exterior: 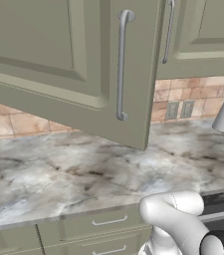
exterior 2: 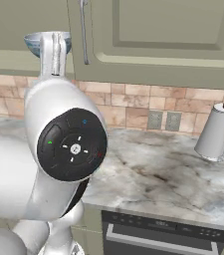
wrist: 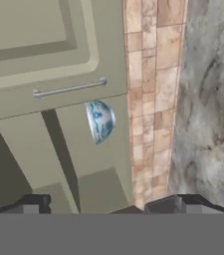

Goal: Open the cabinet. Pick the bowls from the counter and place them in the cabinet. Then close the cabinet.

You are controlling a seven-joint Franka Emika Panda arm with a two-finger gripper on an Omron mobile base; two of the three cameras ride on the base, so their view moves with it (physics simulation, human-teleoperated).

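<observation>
Your gripper (wrist: 96, 205) is spread, empty. Swung-out cabinet door (exterior: 58, 60) fills upper left, overhanging the counter (exterior: 58, 174). Patterned white bowl (wrist: 100, 121) mid-frame; grey container (exterior 2: 214, 132) at right.

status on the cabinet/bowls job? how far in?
Done: the olive-green wall cabinet door stands swung open, and the white bowl with blue pattern sits inside the cabinet. In hand: nothing; the gripper is open, facing the cabinet. Left: the brown wooden bowl, not seen on the visible grey marble counter, then closing the door.
</observation>
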